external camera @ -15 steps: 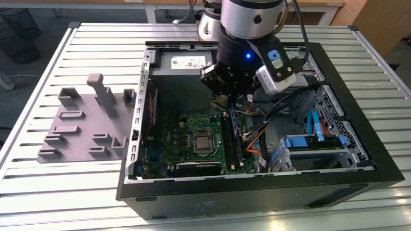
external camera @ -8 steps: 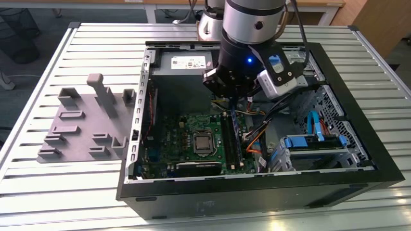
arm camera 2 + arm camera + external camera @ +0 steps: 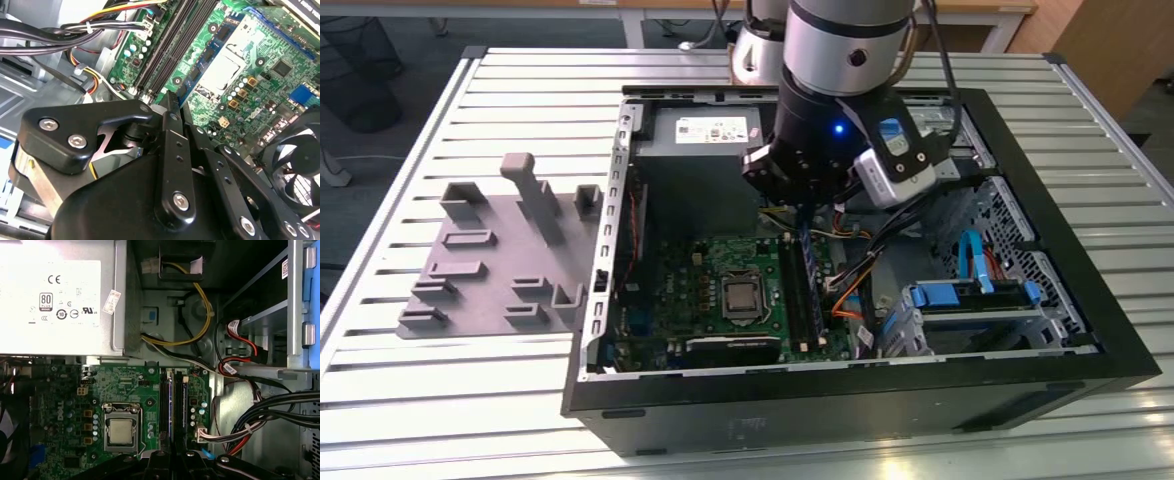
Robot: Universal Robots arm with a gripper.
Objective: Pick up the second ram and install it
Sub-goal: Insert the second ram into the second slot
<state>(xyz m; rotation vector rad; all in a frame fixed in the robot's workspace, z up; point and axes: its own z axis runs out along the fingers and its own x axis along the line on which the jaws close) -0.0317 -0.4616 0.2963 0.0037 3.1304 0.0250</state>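
The second ram (image 3: 809, 285) is a thin bluish strip held edge-on above the long black slots of the green motherboard (image 3: 707, 265), inside the open computer case. The first wrist view shows the second ram (image 3: 172, 410) running between the black slots (image 3: 163, 405). My gripper (image 3: 803, 205) hangs above the slots' far end, apart from the board. In the second wrist view my gripper (image 3: 171, 100) has its two black fingers (image 3: 172, 150) brought together at the tips, with the second ram held between them. My gripper (image 3: 172, 457) lines up with the strip in the first wrist view.
The black case (image 3: 1067, 250) walls in the work area. The grey power supply (image 3: 55, 295) sits beyond the slots, and cable bundles (image 3: 260, 415) and a blue drive cage (image 3: 974, 295) lie beside them. A grey fixture (image 3: 494, 250) with upright posts stands at the exterior view's left. A fan (image 3: 300, 160) is nearby.
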